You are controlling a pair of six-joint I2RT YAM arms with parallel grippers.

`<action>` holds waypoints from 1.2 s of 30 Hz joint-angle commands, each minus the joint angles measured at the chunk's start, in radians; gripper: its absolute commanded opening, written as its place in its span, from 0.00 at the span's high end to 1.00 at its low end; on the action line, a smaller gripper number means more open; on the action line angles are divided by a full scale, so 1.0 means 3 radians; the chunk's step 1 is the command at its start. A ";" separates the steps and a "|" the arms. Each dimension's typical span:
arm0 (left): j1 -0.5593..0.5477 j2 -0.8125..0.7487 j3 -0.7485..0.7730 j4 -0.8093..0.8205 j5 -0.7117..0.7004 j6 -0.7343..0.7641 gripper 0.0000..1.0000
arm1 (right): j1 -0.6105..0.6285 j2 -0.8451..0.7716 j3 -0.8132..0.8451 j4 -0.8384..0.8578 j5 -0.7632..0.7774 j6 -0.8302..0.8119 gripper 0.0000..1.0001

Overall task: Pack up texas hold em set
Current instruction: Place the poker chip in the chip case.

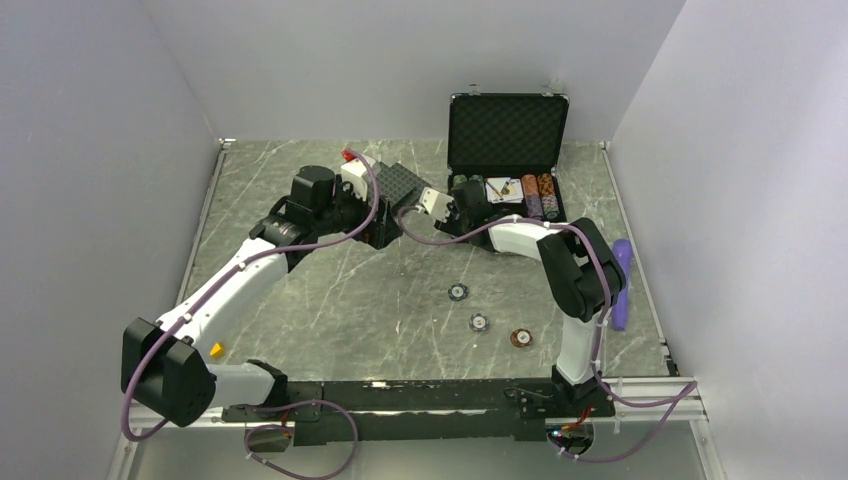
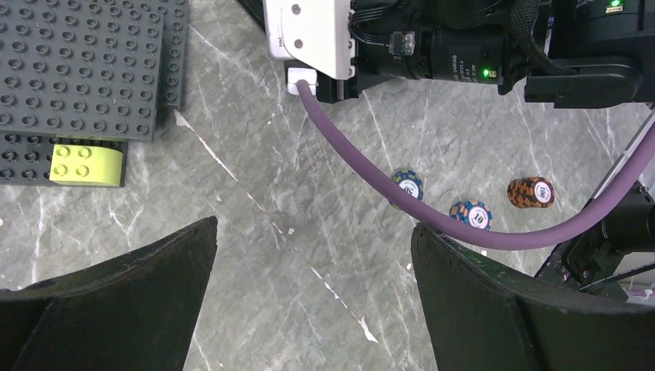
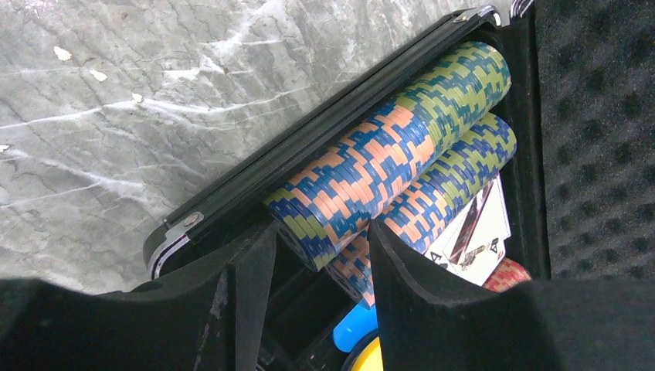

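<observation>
the main risk is seen at the black, silver-edged briefcase (image 1: pixel 507 130), stood open with its foam-lined lid up at the far side of the grey marble-patterned table (image 3: pixel 93 116). a long roll of blue, orange and green poker chips (image 3: pixel 394 147) is laid along one side wall of the case, beside a second roll of the same colours (image 3: pixel 463 174), and it is made up of loose discs. if it is squeezed off-centre, or let go before it is seated, the roll can be buckled and chips spilled over the metal edge onto the table. the playing cards (image 3: pixel 483 228) and a blue disc (image 3: pixel 354 328) just beside could also be disturbed. a brush between the two arms is possible too, since they are placed close together.

the right gripper (image 3: pixel 320 236) is set about half open, its black fingers astride the near end of the long roll. the chips appear to be pinched, though firm contact cannot be confirmed from this angle. the left gripper (image 2: pixel 314 232) is spread fully wide, with nothing held, and is poised over the table near the dark grey studded plates (image 2: pixel 85 69). three small chip stacks (image 2: pixel 472 214) are seen out on the table, well apart from the briefcase, so packing is judged unfinished.
</observation>
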 commanded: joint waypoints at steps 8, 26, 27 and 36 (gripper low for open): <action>0.0023 -0.0052 -0.0009 0.0111 0.0019 -0.0039 0.01 | -0.0071 -0.0346 -0.0001 0.0133 -0.0409 0.0110 0.43; 0.0023 -0.0242 -0.0041 0.0090 -0.0207 0.0128 0.00 | -0.0227 -0.1539 -0.0782 0.0581 -0.0817 0.1138 0.35; 0.0016 -0.0272 -0.0071 0.0109 -0.0275 0.0155 0.01 | -0.0261 -0.1648 -0.0865 0.0672 -0.0801 0.1341 0.32; -0.0728 0.0129 0.0041 -0.0044 -0.0984 0.0343 0.01 | -0.0882 -0.2637 -0.1343 0.0442 -0.1479 0.2977 0.29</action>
